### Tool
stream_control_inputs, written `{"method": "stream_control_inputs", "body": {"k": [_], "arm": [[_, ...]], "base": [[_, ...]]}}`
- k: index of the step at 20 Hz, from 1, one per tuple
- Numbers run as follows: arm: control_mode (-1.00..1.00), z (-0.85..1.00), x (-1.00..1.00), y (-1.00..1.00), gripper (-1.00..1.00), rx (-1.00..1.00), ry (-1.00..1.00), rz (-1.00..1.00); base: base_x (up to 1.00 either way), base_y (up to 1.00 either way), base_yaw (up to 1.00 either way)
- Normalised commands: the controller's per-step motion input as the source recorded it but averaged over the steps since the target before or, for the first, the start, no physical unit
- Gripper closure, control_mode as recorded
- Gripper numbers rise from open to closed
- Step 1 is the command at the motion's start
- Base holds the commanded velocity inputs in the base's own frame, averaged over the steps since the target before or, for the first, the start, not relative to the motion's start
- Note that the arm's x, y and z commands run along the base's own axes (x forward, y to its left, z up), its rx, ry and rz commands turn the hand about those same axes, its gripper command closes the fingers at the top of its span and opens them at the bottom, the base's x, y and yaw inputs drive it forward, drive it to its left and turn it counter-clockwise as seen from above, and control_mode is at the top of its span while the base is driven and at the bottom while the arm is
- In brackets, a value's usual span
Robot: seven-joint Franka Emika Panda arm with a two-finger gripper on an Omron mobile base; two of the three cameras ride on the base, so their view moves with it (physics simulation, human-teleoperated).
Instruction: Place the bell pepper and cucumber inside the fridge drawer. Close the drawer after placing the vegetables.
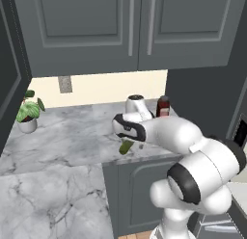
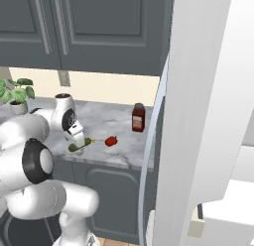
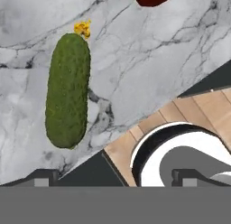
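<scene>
Your end effector (image 3: 113,173) hangs spread wide with nothing between the tips, right above the cucumber (image 3: 67,90); it lies on the marble surface (image 3: 158,60) near the front edge, off toward one tip, long axis running away from the hand. It's bumpy dark green with a yellow blossom end; the glossy red bell pepper (image 2: 111,141) sits just beyond it.

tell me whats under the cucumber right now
The cucumber lies flat on the marble counter near its front edge. The patch of counter beneath it is covered.
</scene>
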Motion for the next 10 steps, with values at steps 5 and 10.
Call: {"method": "stream_control_inputs", "body": {"k": [5,10], "arm": [[-1.00,-0.25,0.55,-0.04,-1.00,0.00,0.14,0.00],[-1.00,-0.47,0.37,0.01,-1.00,0.00,0.11,0.00]], "base": [[0.00,0.00,0.00],[0.00,0.00,0.00]]}}
